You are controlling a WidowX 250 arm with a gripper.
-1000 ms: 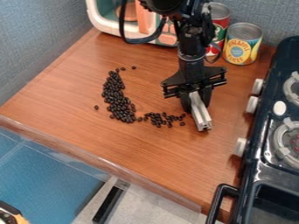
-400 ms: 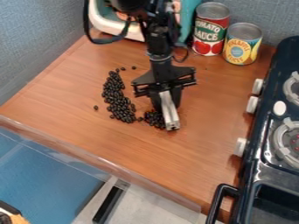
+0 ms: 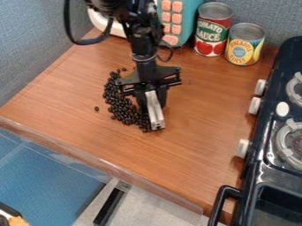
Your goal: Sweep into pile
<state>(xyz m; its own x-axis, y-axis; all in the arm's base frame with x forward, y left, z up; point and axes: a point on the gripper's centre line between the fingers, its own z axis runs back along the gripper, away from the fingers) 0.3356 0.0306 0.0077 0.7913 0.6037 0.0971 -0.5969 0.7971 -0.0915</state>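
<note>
the hand [image 3: 152, 96], clamped on the bar [image 3: 155, 111], has the beans [image 3: 121, 107] on its side away from the stove [image 3: 270, 154], so the push should go that way.

The beans [image 3: 121, 106] were black, the metal bar [image 3: 155, 110] silver-grey; the countertop [image 3: 203, 99] showed brown wood grain; the toy microwave [image 3: 190, 13] was teal.

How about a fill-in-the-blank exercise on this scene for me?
In the picture, most visible beans lie to the ____ of the silver bar in the tool.
The can nearer the stove has a blue and ____ label.
The stove's knobs are coloured ____.

Missing words: left; yellow; white.
</note>
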